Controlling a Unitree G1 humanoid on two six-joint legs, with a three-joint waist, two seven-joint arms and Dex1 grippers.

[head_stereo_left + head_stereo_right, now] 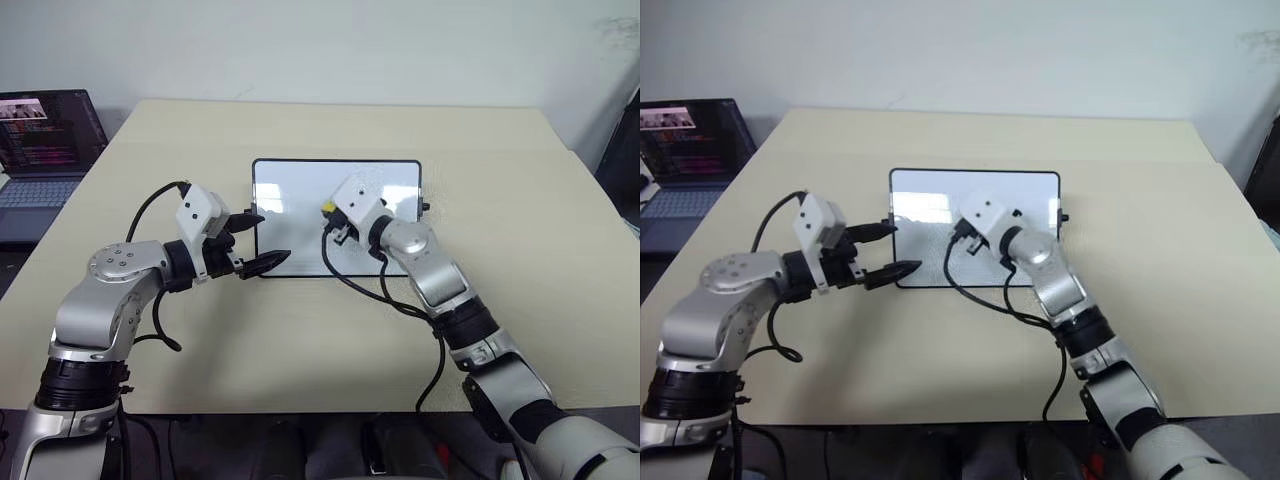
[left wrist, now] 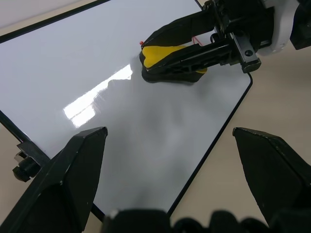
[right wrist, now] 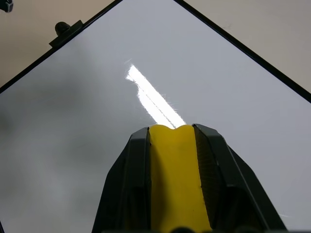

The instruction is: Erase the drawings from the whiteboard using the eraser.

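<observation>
Right gripper (image 2: 160,60) clamped on the eraser (image 3: 177,179) by its long sides; block judged light, slightly yielding; left gripper (image 1: 262,240) jaws apart beside the whiteboard (image 1: 300,185).

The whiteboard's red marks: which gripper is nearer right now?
Right. The right gripper holds the eraser on the whiteboard, beside faint red marks. The left gripper, open, sits at the board's left edge, empty.

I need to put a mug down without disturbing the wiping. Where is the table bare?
Bare: the table right of the whiteboard, and the strip beyond its far edge. Crowded: the board's left edge, by the left gripper, and over the board, where the right gripper holds the eraser.
</observation>
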